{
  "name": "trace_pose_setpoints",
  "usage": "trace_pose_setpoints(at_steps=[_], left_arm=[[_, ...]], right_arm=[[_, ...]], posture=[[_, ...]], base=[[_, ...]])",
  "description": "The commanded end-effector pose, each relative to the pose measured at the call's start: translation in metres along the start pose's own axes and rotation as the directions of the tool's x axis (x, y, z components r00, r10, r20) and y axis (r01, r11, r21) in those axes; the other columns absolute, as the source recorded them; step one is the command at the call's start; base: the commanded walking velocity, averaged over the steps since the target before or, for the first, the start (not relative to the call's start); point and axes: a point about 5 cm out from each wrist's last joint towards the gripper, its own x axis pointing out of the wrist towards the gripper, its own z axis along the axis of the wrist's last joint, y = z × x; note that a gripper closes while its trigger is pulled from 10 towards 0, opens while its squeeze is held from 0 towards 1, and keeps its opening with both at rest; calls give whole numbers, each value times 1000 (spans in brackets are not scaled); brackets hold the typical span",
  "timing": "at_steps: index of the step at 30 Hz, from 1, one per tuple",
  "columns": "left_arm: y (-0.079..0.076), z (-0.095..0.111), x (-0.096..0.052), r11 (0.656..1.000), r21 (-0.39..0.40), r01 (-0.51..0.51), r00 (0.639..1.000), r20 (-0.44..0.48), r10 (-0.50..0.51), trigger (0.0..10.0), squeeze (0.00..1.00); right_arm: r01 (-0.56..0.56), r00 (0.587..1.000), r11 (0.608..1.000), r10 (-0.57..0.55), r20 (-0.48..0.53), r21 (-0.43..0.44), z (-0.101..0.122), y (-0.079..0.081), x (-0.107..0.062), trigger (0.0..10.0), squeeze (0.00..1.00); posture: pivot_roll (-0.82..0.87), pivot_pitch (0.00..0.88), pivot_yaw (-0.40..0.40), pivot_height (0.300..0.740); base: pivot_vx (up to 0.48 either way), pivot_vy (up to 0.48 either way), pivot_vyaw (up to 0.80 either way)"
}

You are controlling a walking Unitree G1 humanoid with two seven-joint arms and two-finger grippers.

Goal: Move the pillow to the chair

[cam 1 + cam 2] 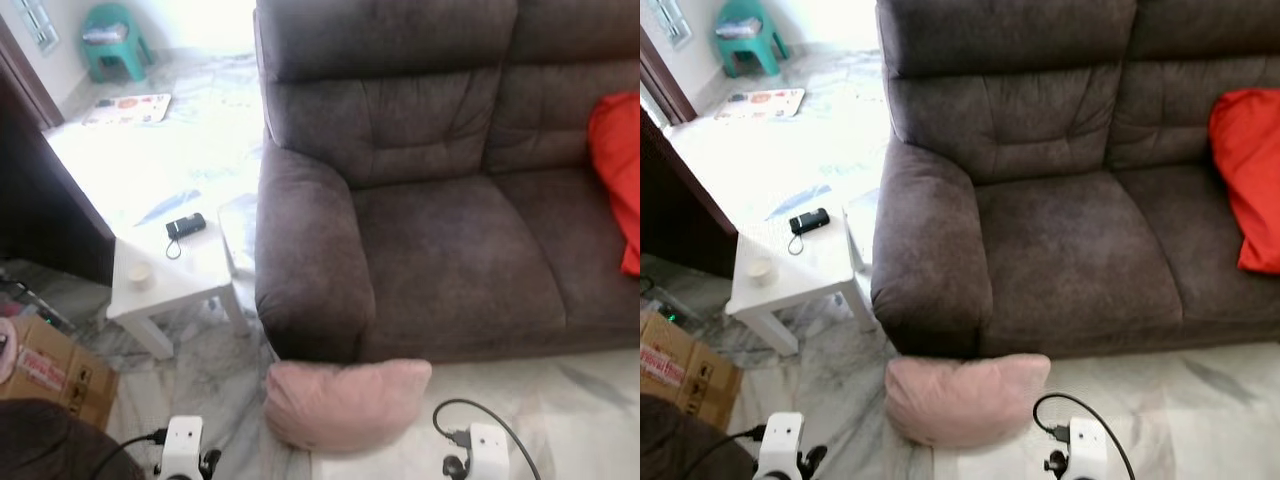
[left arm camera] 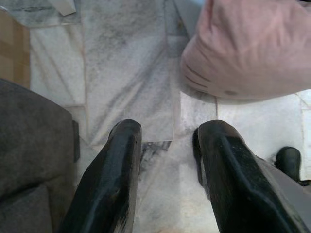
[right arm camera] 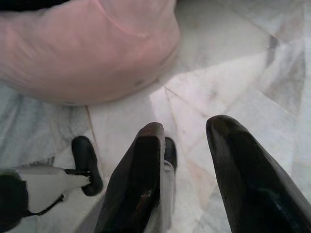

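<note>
A: Where is the pillow (image 1: 345,402) found?

B: It is seen lying on the marble floor (image 1: 560,400), pressed against the foot of the brown sofa (image 1: 440,230), just below the sofa's armrest (image 1: 305,270). It is pink, soft and slumped, and it is held by nothing.

A: How are the grippers placed?

B: Both are lowered near the floor, one to each side of the pillow. The left gripper (image 2: 165,174) is spread, nothing between its fingers, with the pillow just ahead and apart from it. The right gripper (image 3: 187,160) is likewise parted and empty; the pillow is ahead of it, not touched.

A: What else is noted around it?

B: A white side table (image 1: 185,270) with a small black device (image 1: 186,226) stands beside the armrest, a cardboard box (image 1: 50,375) is nearby, and a red cushion (image 1: 618,170) rests at the sofa's far end. A green stool (image 1: 112,40) is seen well apart.

A: What could go wrong?

B: The limp pillow could be pinched by only a corner and could sag or slip out when lifted. A cable (image 1: 480,415) trails by the right wrist and could be snagged. The side table could be knocked if the left arm is swung wide.
</note>
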Motion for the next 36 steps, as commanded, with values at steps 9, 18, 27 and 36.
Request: trace_pose_setpoints(at_steps=[9,18,27,36], left_arm=[[0,-6,-1,1000,-7,1,1000,-26,-2,10000,0],[1,-4,-1,1000,-13,-6,1000,-21,6,10000,0],[1,-5,-1,1000,-24,-20,1000,-21,19,10000,0],[1,-4,-1,999,-26,-22,1000,-14,21,10000,0]], right_arm=[[-3,1000,1000,3,3,-5,1,0,0,10000,0],[-10,1000,1000,10,14,-10,4,1,1,10000,0],[-35,999,998,36,12,-47,5,4,1,10000,0],[-35,999,998,36,17,-47,5,4,1,10000,0]], posture=[[9,65,51,740],[8,69,49,740],[8,75,48,740],[8,75,47,740]], base=[[0,0,0],[0,0,0],[0,0,0],[0,0,189]])
